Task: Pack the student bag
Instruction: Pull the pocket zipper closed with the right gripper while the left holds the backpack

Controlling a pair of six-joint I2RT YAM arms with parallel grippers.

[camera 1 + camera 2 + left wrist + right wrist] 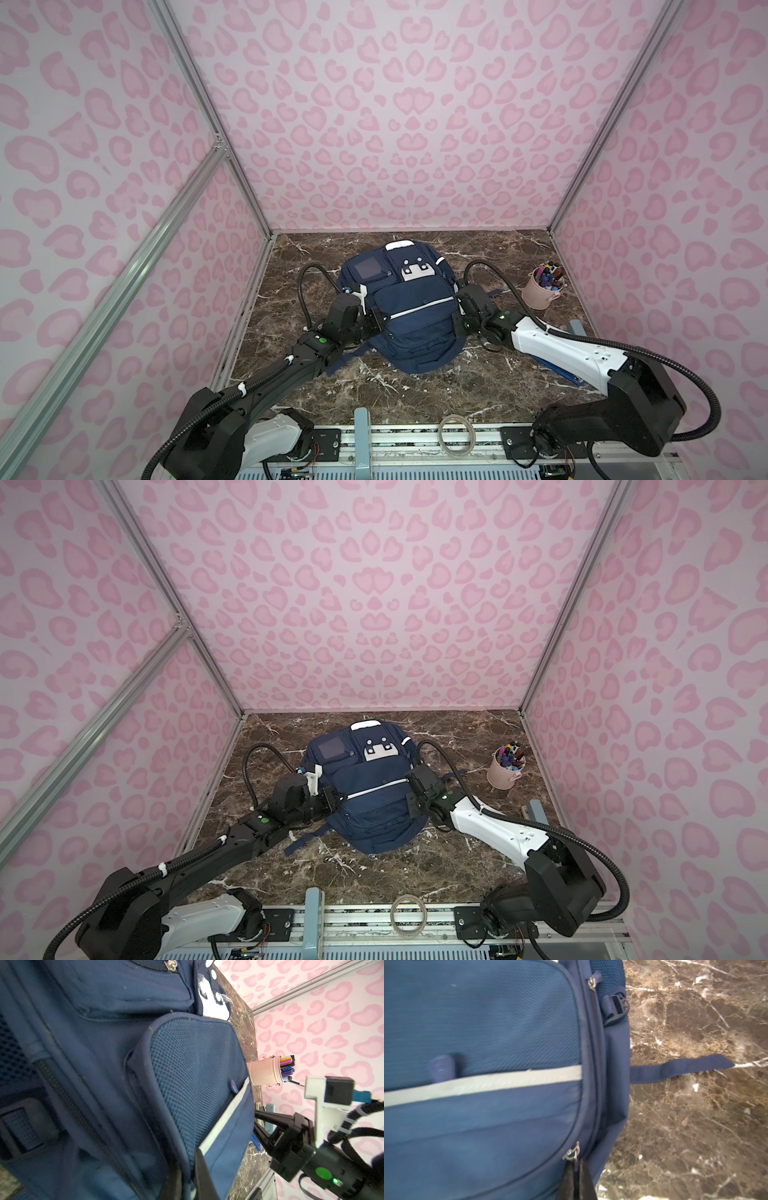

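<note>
The navy student bag (415,320) (370,804) lies flat, front side up, in the middle of the marble table in both top views. My left gripper (380,318) (336,796) is at its left side. In the left wrist view, my left gripper (188,1180) is shut on the edge of the bag's (104,1064) front pocket, just below the white stripe (224,1120). My right gripper (456,319) (410,803) is at the bag's right side. In the right wrist view my right gripper (576,1176) is shut on a zipper pull whose metal ring (572,1154) shows at the fingertips.
A pink cup of markers (544,289) (506,769) (266,1072) stands at the right, behind my right arm. A clear tape roll (457,434) (409,914) lies on the front rail. A loose bag strap (681,1066) trails onto the marble. Patterned walls enclose three sides.
</note>
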